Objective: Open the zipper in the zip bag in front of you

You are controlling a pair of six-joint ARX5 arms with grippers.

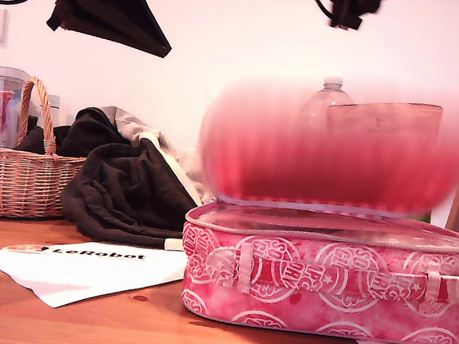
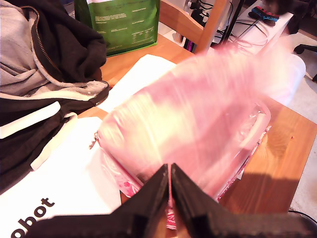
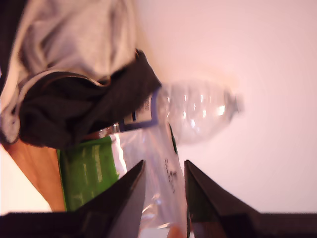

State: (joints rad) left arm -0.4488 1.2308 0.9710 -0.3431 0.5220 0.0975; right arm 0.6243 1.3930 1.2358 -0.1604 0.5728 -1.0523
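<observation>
The zip bag [image 1: 328, 285] lid is blurred, swinging; it may fall shut. First gripper [image 2: 170, 184] is pressed together, second gripper [image 3: 163, 173] spread.

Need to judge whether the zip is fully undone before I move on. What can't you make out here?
- Zip bag's lid: motion-blurred in exterior and first wrist views, so its position is unclear.
- Zipper: only the front run shows; its pull is at the bag's left corner.
- My first pincer: looks shut; contents unclear.
- Bottle: blurred in second wrist view.
</observation>
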